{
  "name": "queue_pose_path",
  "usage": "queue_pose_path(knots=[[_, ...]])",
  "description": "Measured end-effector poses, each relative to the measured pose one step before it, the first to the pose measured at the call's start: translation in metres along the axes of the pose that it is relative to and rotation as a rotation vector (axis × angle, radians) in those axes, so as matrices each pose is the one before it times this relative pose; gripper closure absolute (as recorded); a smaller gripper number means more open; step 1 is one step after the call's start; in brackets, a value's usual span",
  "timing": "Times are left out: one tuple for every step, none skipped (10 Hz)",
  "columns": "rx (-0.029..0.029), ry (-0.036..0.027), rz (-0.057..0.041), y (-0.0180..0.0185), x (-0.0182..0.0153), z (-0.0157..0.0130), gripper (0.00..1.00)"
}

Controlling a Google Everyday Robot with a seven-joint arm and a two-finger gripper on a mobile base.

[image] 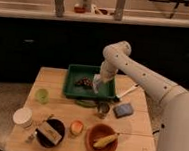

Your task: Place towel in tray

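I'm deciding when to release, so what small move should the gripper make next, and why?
Probably lower slightly, then let go: the gripper hangs over the green tray with the pale towel at its tip, so the drop should land inside the rim beside the dark item.
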Motion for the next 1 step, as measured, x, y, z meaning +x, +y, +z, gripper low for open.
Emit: queue_pose_path(knots=[[-0.00427,-0.00299,-0.00145,-0.00196,0.00178,0.00345,1.00]])
